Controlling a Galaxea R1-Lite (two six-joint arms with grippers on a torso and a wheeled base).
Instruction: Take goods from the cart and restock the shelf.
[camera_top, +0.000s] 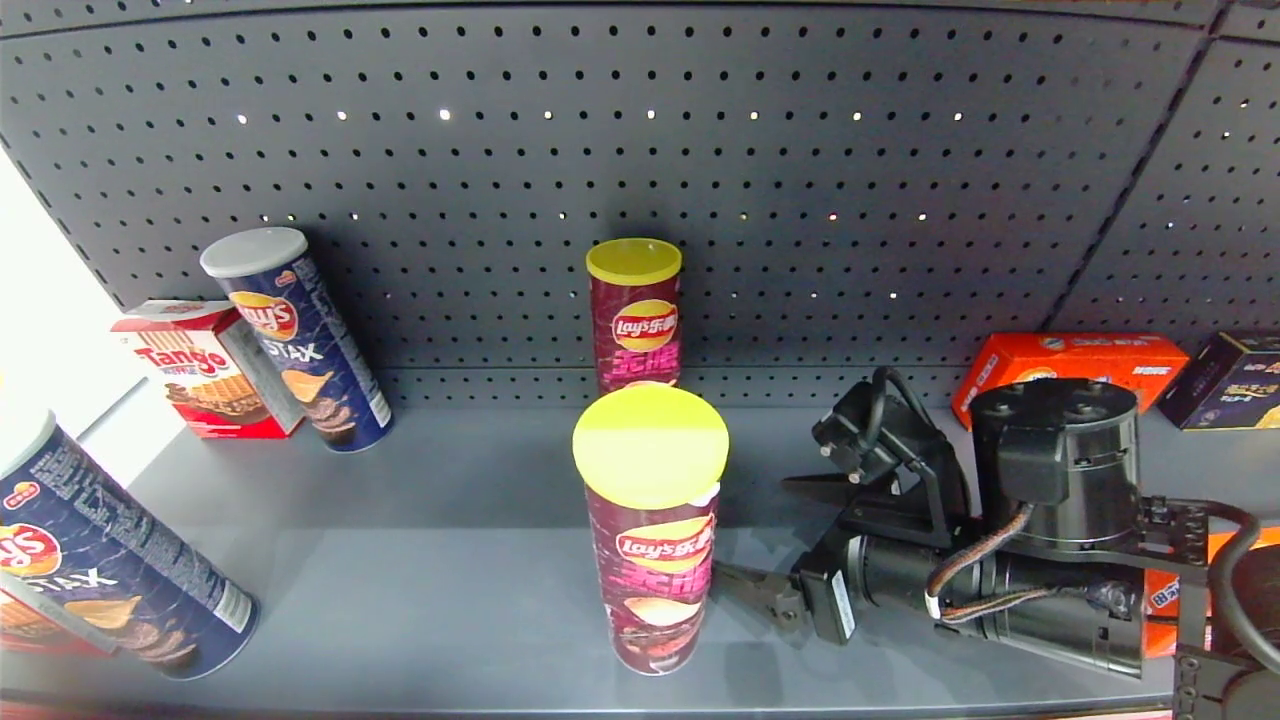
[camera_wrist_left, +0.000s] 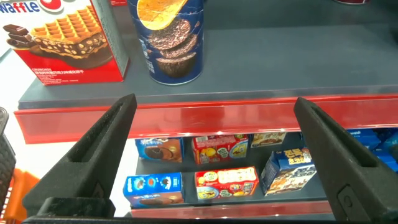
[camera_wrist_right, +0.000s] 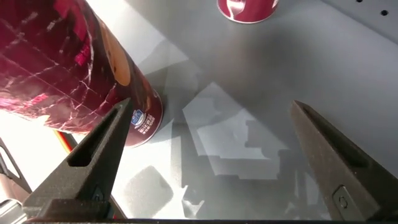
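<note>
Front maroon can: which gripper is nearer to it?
Right. The right gripper sits open just beside the front maroon can. The left gripper is out before the shelf's red edge, by a blue can.

head: down onto shelf (camera_top: 450, 560) | left wrist: low, facing shelf front | right wrist: close, shares maroon can (camera_wrist_right: 68, 68) with head

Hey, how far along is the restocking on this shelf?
Done: the front maroon can stands upright on the shelf, ahead of the back maroon can. In hand: nothing; the right gripper beside the front maroon can is open and empty, as is the left gripper. Left: bare shelf space remains; how much stock is in the cart, I cannot tell.
</note>
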